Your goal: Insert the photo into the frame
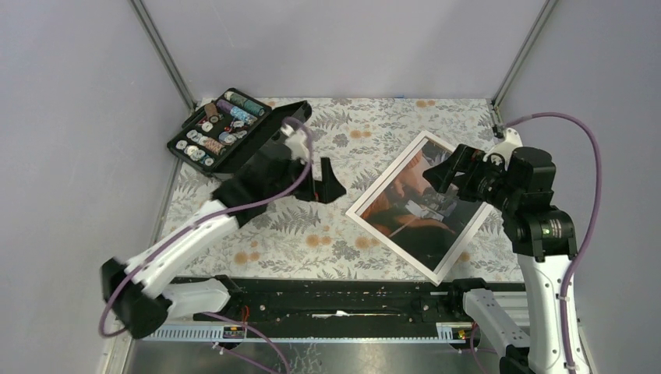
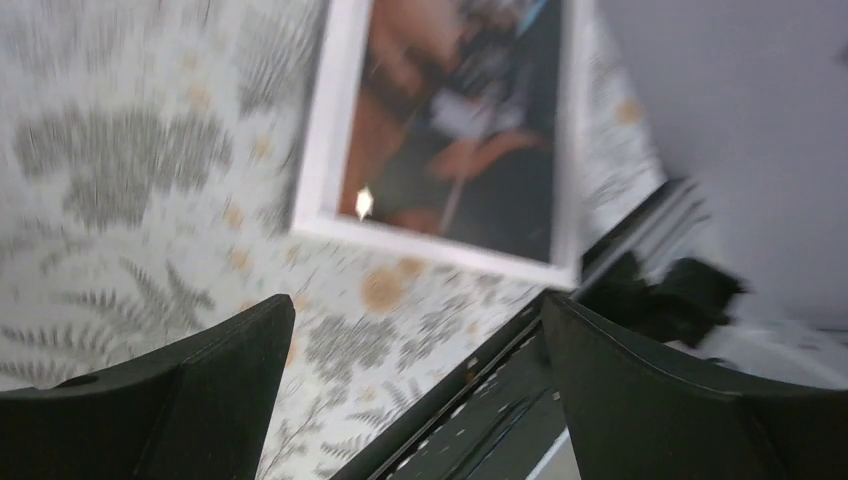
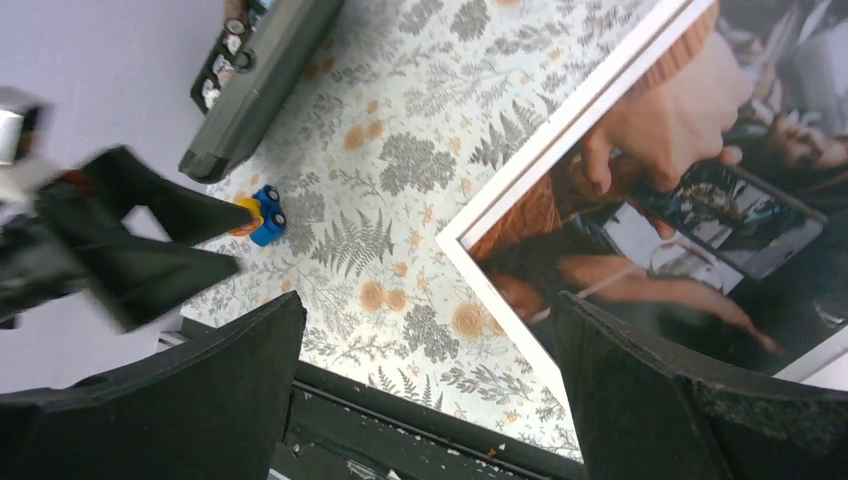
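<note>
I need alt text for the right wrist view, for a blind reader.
A dark, orange-brown glossy photo inside a pale rectangular wooden frame lies on a floral tablecloth. The jaws of the right gripper stand open below.

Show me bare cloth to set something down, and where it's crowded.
Bare: the far strip between the black case and the frame; the near patch between the left arm, the frame and the rail. Crowded: the right, where the frame lies under the right end effector; the far left corner, with the case.
</note>
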You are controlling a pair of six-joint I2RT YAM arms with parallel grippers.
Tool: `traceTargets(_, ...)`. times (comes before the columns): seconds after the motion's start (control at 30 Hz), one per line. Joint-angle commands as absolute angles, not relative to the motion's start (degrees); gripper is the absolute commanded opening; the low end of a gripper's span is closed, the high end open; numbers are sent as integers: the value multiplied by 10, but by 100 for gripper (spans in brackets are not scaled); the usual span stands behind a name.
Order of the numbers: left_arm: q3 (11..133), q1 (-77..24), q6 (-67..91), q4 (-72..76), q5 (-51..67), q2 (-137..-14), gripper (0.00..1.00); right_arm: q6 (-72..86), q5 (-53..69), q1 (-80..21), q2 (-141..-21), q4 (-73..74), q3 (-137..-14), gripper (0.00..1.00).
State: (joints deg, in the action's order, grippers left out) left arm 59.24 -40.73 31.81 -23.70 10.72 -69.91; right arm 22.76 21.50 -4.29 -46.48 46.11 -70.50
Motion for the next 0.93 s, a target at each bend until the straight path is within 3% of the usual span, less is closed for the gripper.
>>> traceTargets(0.0, 697, -409, 283, -247, 105, -590, 99, 211, 202, -44, -445, 460, -765, 100)
traceTargets(0.37, 913, -409, 166, -264, 36, -493, 99, 193, 167, -44, -360, 422, -844, 100)
traceTargets(0.9, 929, -410, 194, -253, -57, -421, 99, 174, 132, -44, -286, 378, -819, 100)
